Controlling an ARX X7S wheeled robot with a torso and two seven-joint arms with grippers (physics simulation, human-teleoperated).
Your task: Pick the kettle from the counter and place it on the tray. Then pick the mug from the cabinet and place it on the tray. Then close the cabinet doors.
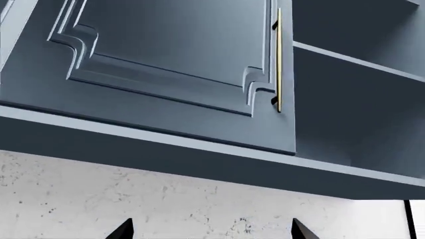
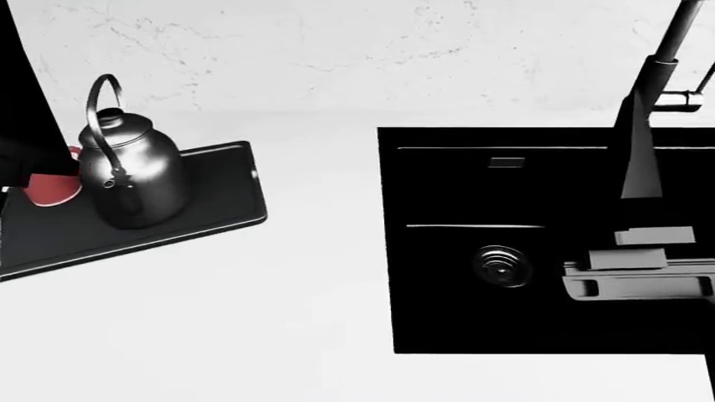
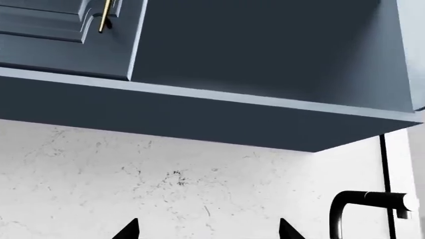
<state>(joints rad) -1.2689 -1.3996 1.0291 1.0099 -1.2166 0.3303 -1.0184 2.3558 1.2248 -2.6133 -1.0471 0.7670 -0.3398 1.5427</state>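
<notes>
In the head view the dark-grey kettle point(image 2: 134, 180) stands upright on the black tray point(image 2: 223, 184) at the left of the white counter point(image 2: 280, 318). The red mug point(image 2: 50, 188) sits on the tray beside the kettle, half hidden behind a black arm point(image 2: 23, 109). The left wrist view shows one cabinet door point(image 1: 166, 59) with a gold handle point(image 1: 278, 59) lying flush, and bare open shelves point(image 1: 359, 62) beside it. My left gripper point(image 1: 212, 231) is open below the cabinet, facing the wall, holding nothing. My right gripper point(image 3: 207, 231) is open too, under the open cabinet compartment point(image 3: 265, 50).
A black double sink point(image 2: 447, 184) fills the right of the counter, with a black faucet point(image 2: 648, 126) over it; the faucet point(image 3: 365, 199) also shows in the right wrist view. A speckled white wall point(image 1: 199, 199) runs behind. A pale door edge point(image 3: 411, 50) shows at the cabinet's right.
</notes>
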